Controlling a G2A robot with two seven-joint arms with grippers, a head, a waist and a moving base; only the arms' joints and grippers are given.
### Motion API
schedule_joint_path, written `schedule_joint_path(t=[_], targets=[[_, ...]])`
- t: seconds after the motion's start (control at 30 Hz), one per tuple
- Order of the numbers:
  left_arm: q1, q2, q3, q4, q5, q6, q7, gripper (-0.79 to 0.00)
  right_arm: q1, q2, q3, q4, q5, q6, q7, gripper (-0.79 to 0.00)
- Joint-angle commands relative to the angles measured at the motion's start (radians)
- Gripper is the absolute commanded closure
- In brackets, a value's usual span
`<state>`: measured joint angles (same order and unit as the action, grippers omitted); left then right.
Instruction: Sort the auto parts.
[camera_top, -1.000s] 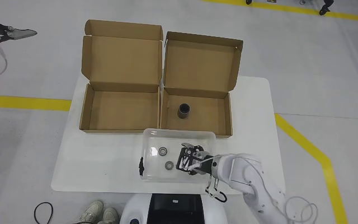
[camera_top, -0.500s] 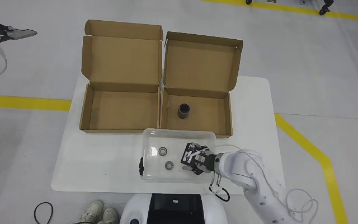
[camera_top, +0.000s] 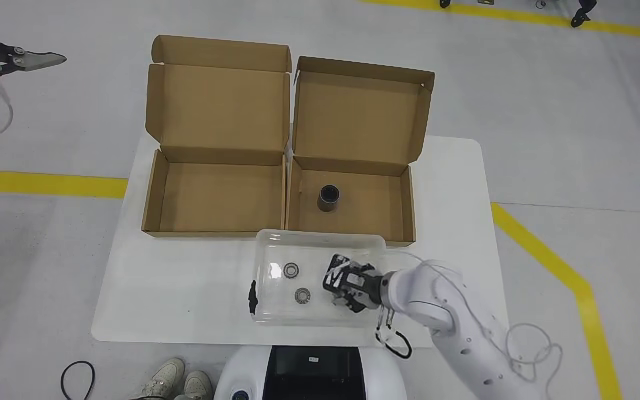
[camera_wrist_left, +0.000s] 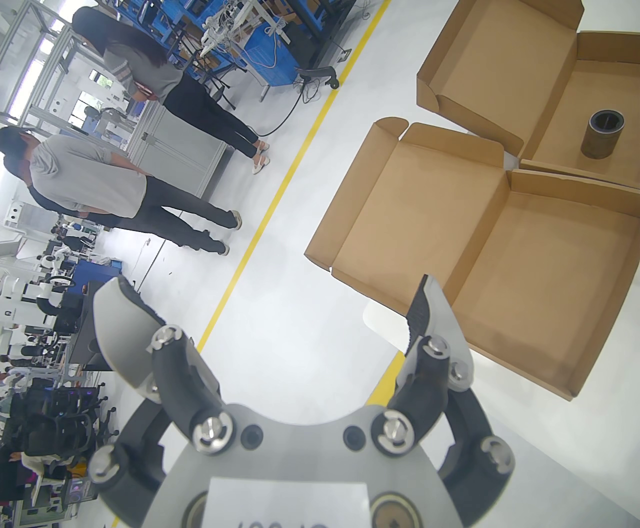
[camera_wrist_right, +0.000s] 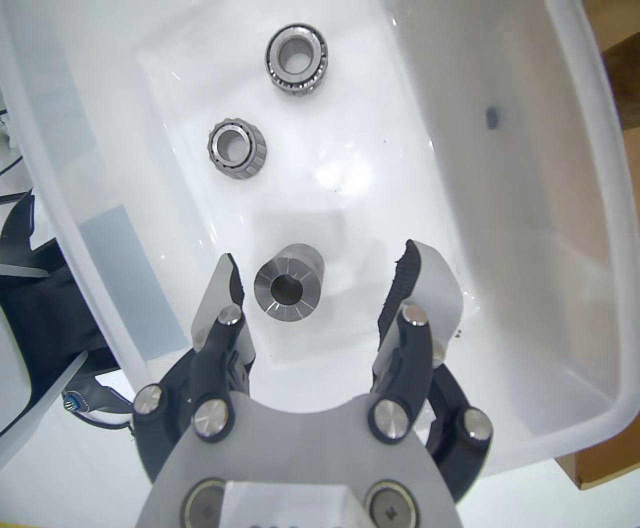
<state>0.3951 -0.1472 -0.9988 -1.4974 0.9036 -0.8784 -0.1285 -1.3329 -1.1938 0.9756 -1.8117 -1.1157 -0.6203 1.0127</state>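
We straddle the slotted steel sleeve (camera_wrist_right: 289, 290).
Right gripper (camera_wrist_right: 320, 266) spread wide; the sleeve is likely heavy and slick, so we'd pinch its round sides.

Matt brown cardboard is being shown by the left box (camera_top: 215, 200) and right box (camera_top: 375, 205), and dull dark metal by the cylinder (camera_top: 328, 198). Glossy translucent plastic is being seen in the bin (camera_wrist_right: 575, 225). Bright, smooth metal is being displayed on the slotted sleeve (camera_wrist_right: 289, 292), and ribbed metal on the far bearing (camera_wrist_right: 297, 57) and near bearing (camera_wrist_right: 236, 150).

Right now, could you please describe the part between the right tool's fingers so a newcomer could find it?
On the white table, look into the clear bin in front of the two cardboard boxes. Three metal parts lie inside; yours is the smooth sleeve with a slotted end face, unlike the two ribbed bearings.
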Motion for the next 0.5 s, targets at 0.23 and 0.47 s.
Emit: schedule_joint_path(t=[0.23, 0.47], targets=[[0.000, 0.000, 0.000, 0.000, 0.000, 0.000, 0.000, -0.785, 0.038, 0.003, -0.020, 0.050, 0.056, 0.005, 0.034, -0.533], [0.000, 0.000, 0.000, 0.000, 0.000, 0.000, 0.000, -0.785, 0.063, 0.006, -0.037, 0.076, 0.085, 0.007, 0.052, -0.468]])
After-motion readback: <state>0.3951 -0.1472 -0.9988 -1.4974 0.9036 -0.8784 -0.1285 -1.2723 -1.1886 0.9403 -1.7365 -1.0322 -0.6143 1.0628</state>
